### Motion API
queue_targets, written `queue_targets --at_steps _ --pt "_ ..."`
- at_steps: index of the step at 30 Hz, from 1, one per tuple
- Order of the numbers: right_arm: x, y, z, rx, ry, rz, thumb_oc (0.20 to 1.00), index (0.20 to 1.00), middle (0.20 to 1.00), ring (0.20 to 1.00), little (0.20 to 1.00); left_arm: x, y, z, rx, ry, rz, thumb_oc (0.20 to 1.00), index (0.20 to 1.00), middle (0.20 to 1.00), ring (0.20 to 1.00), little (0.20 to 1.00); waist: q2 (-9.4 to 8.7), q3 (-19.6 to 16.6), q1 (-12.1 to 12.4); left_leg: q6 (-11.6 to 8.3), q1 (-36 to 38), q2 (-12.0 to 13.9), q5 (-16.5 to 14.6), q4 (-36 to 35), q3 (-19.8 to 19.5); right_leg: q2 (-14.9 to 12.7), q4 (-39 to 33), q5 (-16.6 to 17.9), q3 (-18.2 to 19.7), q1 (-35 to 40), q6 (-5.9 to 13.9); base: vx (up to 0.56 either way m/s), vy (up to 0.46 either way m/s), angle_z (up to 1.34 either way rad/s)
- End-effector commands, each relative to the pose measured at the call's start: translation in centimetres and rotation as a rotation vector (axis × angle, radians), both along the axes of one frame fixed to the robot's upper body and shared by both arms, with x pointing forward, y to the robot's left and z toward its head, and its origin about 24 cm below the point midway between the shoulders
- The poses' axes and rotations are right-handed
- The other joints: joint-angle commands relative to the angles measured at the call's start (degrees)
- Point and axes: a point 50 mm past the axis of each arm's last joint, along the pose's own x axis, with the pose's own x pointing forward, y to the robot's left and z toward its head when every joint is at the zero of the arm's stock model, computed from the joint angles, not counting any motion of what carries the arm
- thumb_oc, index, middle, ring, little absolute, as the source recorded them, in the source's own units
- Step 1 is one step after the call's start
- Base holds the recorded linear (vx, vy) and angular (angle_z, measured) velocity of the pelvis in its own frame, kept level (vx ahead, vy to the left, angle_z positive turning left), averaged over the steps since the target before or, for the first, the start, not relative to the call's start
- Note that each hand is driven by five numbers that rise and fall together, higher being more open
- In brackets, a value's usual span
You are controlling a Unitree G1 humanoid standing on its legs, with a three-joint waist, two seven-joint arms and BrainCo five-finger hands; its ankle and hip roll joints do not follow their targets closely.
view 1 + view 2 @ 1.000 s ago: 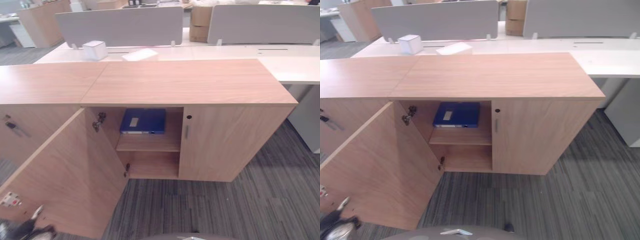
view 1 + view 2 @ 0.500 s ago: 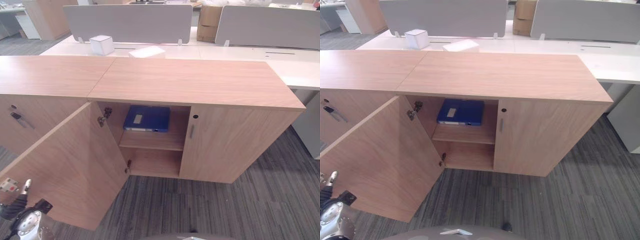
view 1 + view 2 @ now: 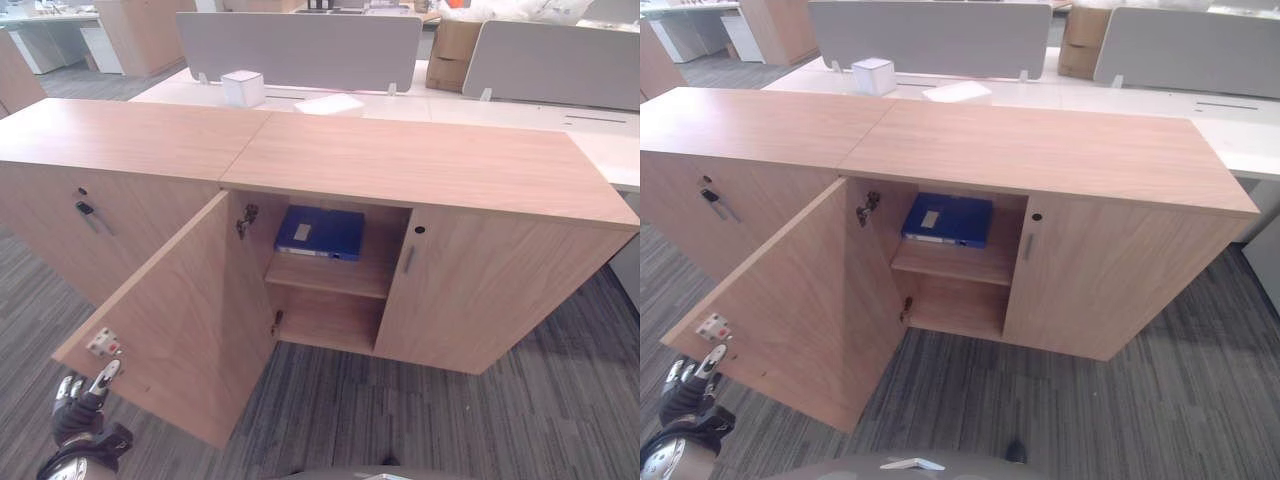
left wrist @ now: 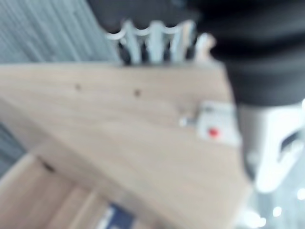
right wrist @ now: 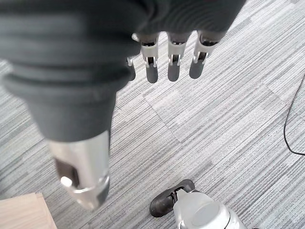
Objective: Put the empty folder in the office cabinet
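A blue folder (image 3: 320,232) lies flat on the upper shelf inside the wooden office cabinet (image 3: 430,165). The cabinet's left door (image 3: 190,310) stands wide open, swung out to the left. My left hand (image 3: 85,400) is low at the left, just below the door's free edge near its white latch plate (image 3: 103,343). Its fingers (image 4: 157,40) are relaxed and hold nothing. The left wrist view also shows the latch plate (image 4: 214,130) on the door's inner face. My right hand (image 5: 171,57) hangs open over the grey carpet, empty.
The cabinet's right door (image 3: 490,290) is closed. A second closed cabinet with a key (image 3: 85,210) adjoins on the left. Behind are white desks with grey dividers (image 3: 300,50) and a white box (image 3: 243,88). Striped grey carpet (image 3: 450,420) lies in front.
The camera has moved, shifting the whole scene right. My left hand has risen a little toward the open door's free edge. The folder and the door stay as they were.
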Motion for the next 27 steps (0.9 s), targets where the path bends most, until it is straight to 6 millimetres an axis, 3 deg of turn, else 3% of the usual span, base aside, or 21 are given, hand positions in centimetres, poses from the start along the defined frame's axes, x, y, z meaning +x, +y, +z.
queue_targets --at_steps 1,6,14,18,25,27 --pt "1.7 0.0 0.0 0.008 0.001 -0.033 1.0 1.0 1.0 1.0 1.0 9.0 -9.9 6.8 -0.212 -0.539 -0.581 1.0 1.0 1.0 1.0 1.0 2.06 -1.29 -6.73 1.51 3.51 0.98 -7.91 0.03 1.2 0.98 0.03 -1.73 -0.19 2.4 2.8 0.01 0.002 0.04" --pt "1.9 0.2 -0.1 0.008 -0.004 -0.038 1.0 1.0 1.0 1.0 1.0 9.1 -11.1 7.1 -0.284 -0.565 -0.6 1.0 1.0 1.0 1.0 1.0 1.95 -1.12 -6.89 1.6 3.47 0.92 -7.99 0.03 1.27 0.87 0.03 -1.64 -0.13 2.39 2.88 0.0 0.001 0.14" --pt "3.0 1.0 -0.5 0.013 -0.03 -0.048 1.0 1.0 1.0 1.0 1.0 9.3 -14.9 8.3 -0.473 -0.639 -0.708 1.0 1.0 1.0 1.0 1.0 1.75 -0.71 -7.37 1.94 3.33 0.61 -8.15 0.03 1.2 0.77 0.03 -1.64 0.22 2.29 3.09 0.01 0.005 0.12" --pt "3.6 1.2 -0.6 0.013 -0.043 -0.035 1.0 1.0 1.0 1.0 1.0 9.2 -15.9 8.3 -0.51 -0.633 -0.733 1.0 1.0 1.0 1.0 1.0 1.62 -0.26 -7.34 1.99 3.07 0.53 -8.07 0.03 1.24 0.74 0.03 -1.59 0.25 2.07 3.17 0.0 -0.001 -0.33" --pt "4.5 1.7 -0.9 0.013 -0.066 -0.046 1.0 1.0 1.0 1.0 1.0 8.6 -17.6 7.2 -0.593 -0.567 -0.773 1.0 1.0 1.0 1.0 1.0 1.41 0.21 -7.28 2.01 2.49 0.59 -7.95 0.03 1.13 0.74 0.03 -1.81 0.33 1.84 3.16 0.01 -0.006 -0.43" --pt "4.6 2.0 -1.0 0.009 -0.062 -0.049 1.0 1.0 1.0 1.0 1.0 8.3 -17.5 5.4 -0.597 -0.487 -0.731 1.0 1.0 1.0 1.0 1.0 1.32 0.17 -7.22 2.0 2.51 0.64 -8.02 0.03 1.01 0.84 0.03 -2.1 0.33 1.98 3.14 0.01 -0.004 -0.07"
